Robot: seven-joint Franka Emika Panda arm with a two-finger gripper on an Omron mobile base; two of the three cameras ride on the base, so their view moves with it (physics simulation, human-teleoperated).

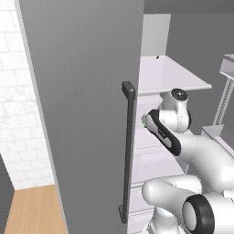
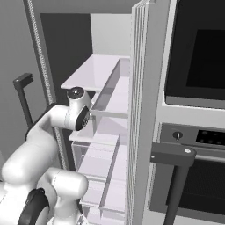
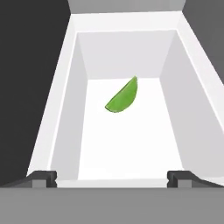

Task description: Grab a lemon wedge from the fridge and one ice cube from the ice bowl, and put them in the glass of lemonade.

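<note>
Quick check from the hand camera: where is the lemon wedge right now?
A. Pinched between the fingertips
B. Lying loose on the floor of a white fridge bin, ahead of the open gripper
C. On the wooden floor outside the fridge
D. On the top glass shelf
B. The hand view shows the lemon wedge lying alone on the white bin floor, well ahead of the gripper, whose fingertips stand wide apart with nothing between them.

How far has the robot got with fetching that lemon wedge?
Done: the fridge stands open and the arm reaches inside. In hand: the open gripper hangs over a white bin where the lemon wedge lies untouched. Left: grasping it, then the ice cube and the glass.
</note>
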